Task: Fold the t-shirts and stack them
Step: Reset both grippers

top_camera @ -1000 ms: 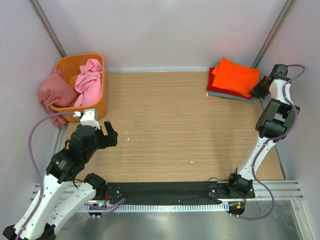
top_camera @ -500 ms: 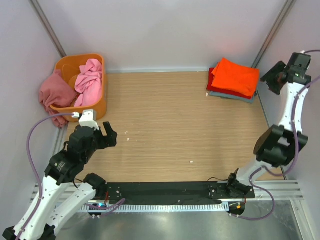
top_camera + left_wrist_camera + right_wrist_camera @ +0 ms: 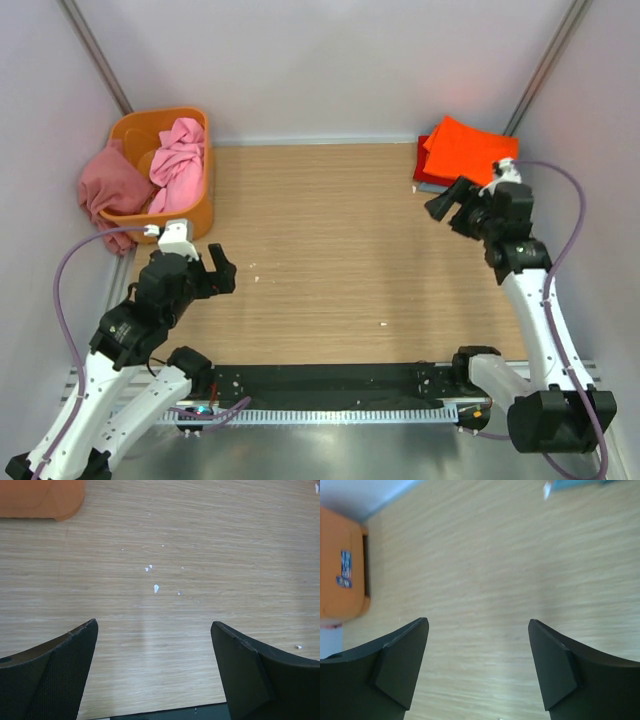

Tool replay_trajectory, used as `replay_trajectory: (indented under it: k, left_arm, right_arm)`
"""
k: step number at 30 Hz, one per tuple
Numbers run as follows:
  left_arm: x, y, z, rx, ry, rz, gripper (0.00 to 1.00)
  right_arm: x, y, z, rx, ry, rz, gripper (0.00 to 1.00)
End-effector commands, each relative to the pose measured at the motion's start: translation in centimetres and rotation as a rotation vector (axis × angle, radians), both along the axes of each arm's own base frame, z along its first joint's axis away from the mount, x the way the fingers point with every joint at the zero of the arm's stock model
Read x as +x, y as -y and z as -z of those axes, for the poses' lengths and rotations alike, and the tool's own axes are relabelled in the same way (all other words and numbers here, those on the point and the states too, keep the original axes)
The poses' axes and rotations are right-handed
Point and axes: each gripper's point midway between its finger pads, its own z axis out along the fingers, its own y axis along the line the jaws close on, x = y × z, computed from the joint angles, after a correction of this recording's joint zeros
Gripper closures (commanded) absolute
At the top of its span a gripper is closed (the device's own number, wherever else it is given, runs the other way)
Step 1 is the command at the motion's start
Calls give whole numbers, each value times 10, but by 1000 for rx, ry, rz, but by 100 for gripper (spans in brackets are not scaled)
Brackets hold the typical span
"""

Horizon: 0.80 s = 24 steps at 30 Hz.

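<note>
My left claw (image 3: 153, 625) is wide open and holds nothing. It hangs over the wooden surface (image 3: 340, 240) on the left side, a little nearer than the orange tub (image 3: 195, 215). My right claw (image 3: 478, 621) is wide open too, with nothing in it. It hangs over the surface on the right, just beside the pile of folded shirts in the far right corner. The orange shirt (image 3: 465, 148) lies on top of that pile. The red shirt (image 3: 422, 165) is under it, and the grey-blue shirt (image 3: 580, 484) peeks out at the bottom. The light pink shirt (image 3: 178, 150) sits bunched up in the tub. The dusty rose shirt (image 3: 108, 185) hangs over the tub's left wall.
</note>
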Motion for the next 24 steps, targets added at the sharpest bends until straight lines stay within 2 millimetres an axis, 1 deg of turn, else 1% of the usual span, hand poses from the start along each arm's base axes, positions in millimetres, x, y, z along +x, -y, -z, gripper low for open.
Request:
replay_trajectory:
  k: [1, 2, 4, 5, 7, 8, 9, 10, 11, 13, 14, 15, 17, 18, 20, 21, 22, 24]
  left_arm:
    - [9, 3, -4, 4, 25, 0, 4]
    - [10, 3, -2, 10, 19, -3, 4]
    - [11, 1, 0, 21, 9, -16, 4]
    - [13, 1, 2, 30, -4, -25, 4]
    - [15, -5, 2, 59, -18, -57, 3]
    - [17, -7, 5, 77, -32, -68, 3]
    - [19, -10, 2, 90, -31, -81, 3]
    - [21, -14, 1, 113, -28, -101, 3]
    - [23, -16, -1, 127, -24, -110, 2]
    - [29, -19, -9, 152, -6, -126, 0]
    - [33, -19, -13, 164, 3, -129, 0]
    - [40, -16, -23, 161, 23, -126, 0]
    - [47, -14, -34, 176, 42, -122, 0]
    - [55, -13, -44, 181, 63, -132, 0]
    - [63, -13, -56, 192, 94, -139, 0]
    - [69, -11, -67, 187, 122, -148, 0]
    - [73, -11, -74, 185, 143, -151, 0]
    - [81, -13, -93, 193, 198, -164, 0]
  right_arm:
    - [-15, -52, 22, 112, 35, -131, 12]
    - [-18, -61, 22, 134, 53, -152, 11]
    - [-27, -77, 33, 155, 44, -189, 10]
    - [-36, -91, 47, 166, 13, -222, 9]
    - [-42, -101, 53, 172, 22, -244, 8]
    - [-48, -111, 62, 178, 15, -264, 7]
    - [-48, -114, 67, 185, 11, -268, 7]
    - [-53, -118, 84, 189, -15, -278, 7]
    - [-51, -127, 78, 213, 33, -306, 6]
    - [-52, -138, 93, 252, 19, -328, 6]
    - [-52, -143, 99, 269, 45, -343, 6]
    - [-57, -152, 107, 284, 32, -364, 6]
    - [-61, -161, 129, 284, -2, -386, 6]
    - [-61, -169, 126, 291, 28, -404, 6]
    - [-65, -179, 134, 283, 43, -440, 6]
    - [-65, -181, 138, 267, 46, -439, 6]
    - [-70, -187, 144, 244, 45, -466, 6]
    - [-71, -191, 147, 226, 67, -480, 5]
